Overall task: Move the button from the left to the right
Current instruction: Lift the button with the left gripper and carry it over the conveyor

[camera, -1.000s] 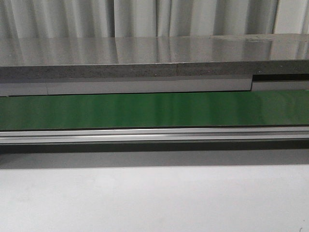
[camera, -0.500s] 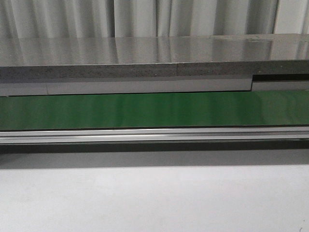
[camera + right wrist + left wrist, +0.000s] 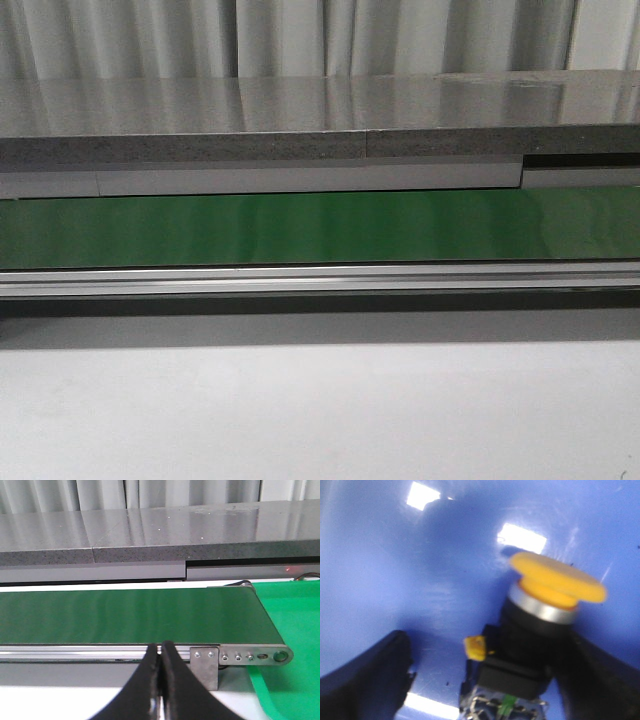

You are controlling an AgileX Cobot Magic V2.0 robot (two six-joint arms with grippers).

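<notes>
The button has a round yellow-orange cap and a dark blocky body with a small yellow tab. It lies tilted on the floor of a blue container in the left wrist view. My left gripper is open around it: one finger is against the body, the other finger stands well apart. My right gripper is shut and empty, just in front of the green conveyor belt. Neither gripper nor the button shows in the front view.
The green belt with its aluminium rail runs across the front view, a grey counter behind it. In the right wrist view the belt ends at a metal bracket, next to a green tray.
</notes>
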